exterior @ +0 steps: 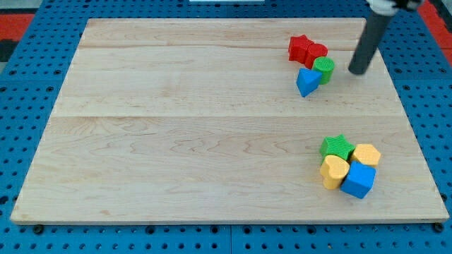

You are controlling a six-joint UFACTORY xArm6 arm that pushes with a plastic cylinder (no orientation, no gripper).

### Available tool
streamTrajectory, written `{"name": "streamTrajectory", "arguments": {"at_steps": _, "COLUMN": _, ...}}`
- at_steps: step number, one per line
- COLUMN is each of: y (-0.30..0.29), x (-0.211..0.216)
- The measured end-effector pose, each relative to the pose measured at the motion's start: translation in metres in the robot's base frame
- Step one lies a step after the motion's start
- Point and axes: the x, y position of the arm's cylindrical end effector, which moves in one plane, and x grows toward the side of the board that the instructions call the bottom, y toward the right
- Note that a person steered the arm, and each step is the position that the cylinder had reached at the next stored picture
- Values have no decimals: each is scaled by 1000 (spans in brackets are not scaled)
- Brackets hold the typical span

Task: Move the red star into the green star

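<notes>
- Near the view's top right, my tip (358,70) rests on the wooden board (176,127), just right of the green cylinder (325,69), holding nothing.
- Red star (300,47) touches a second red block (316,53); blue block (307,82) below.
- Green star (336,147) sits well apart at lower right, with two yellow blocks (334,171) and a blue cube (359,180).

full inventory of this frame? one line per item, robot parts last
red star: 1, red, upper right, leftmost of the upper cluster
red block: 1, red, shape unclear, touching the red star's right side
green cylinder: 1, green, just below the red block
blue block: 1, blue, bottom of the upper cluster
green star: 1, green, lower right, top of the lower cluster
yellow blocks: 2, yellow, lower cluster
blue cube: 1, blue, bottom of the lower cluster
board: 1, light wood
my tip: 1, dark, right of the green cylinder, apart
</notes>
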Motion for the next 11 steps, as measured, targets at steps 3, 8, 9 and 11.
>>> {"name": "streamTrajectory", "arguments": {"at_steps": 3, "y": -75, "x": -67}}
{"name": "streamTrajectory", "arguments": {"at_steps": 8, "y": -166, "x": 52}}
{"name": "streamTrajectory", "arguments": {"at_steps": 9, "y": -158, "x": 75}}
{"name": "streamTrajectory", "arguments": {"at_steps": 11, "y": -93, "x": 102}}
